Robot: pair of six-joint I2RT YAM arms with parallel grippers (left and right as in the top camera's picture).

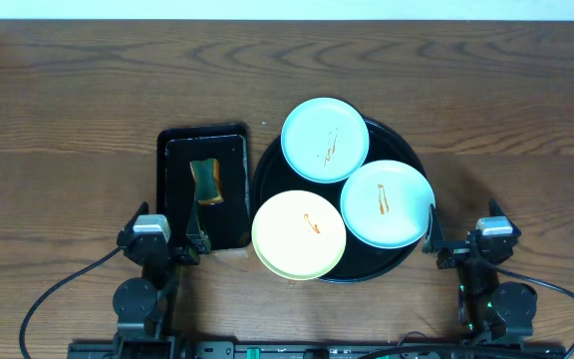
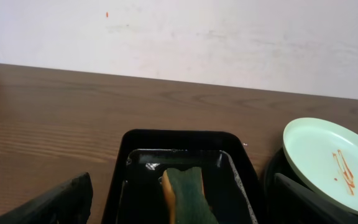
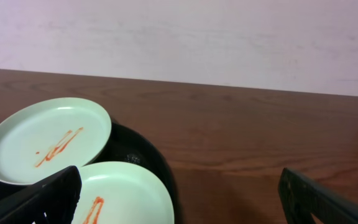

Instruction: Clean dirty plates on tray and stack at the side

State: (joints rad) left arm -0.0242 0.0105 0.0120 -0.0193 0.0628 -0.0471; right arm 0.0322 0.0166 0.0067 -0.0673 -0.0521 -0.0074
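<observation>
The round black tray (image 1: 405, 150) holds three smeared plates. One mint-blue plate (image 1: 325, 140) lies on its far rim. A second mint-blue plate (image 1: 387, 203) lies at its right. The pale yellow plate (image 1: 299, 235) overhangs its near-left rim. My left gripper (image 1: 164, 241) is open and empty at the near end of the rectangular tray. My right gripper (image 1: 464, 244) is open and empty, just right of the round tray. The right wrist view shows both blue plates (image 3: 45, 142) (image 3: 120, 196) and the tray rim (image 3: 160, 162). The left wrist view shows the far blue plate (image 2: 331, 162).
A smaller rectangular black tray (image 1: 175, 170) stands left of the round tray with a green and orange sponge (image 1: 205, 181) in it; the sponge also shows in the left wrist view (image 2: 188, 193). Bare wood tabletop (image 1: 506, 120) extends right and behind.
</observation>
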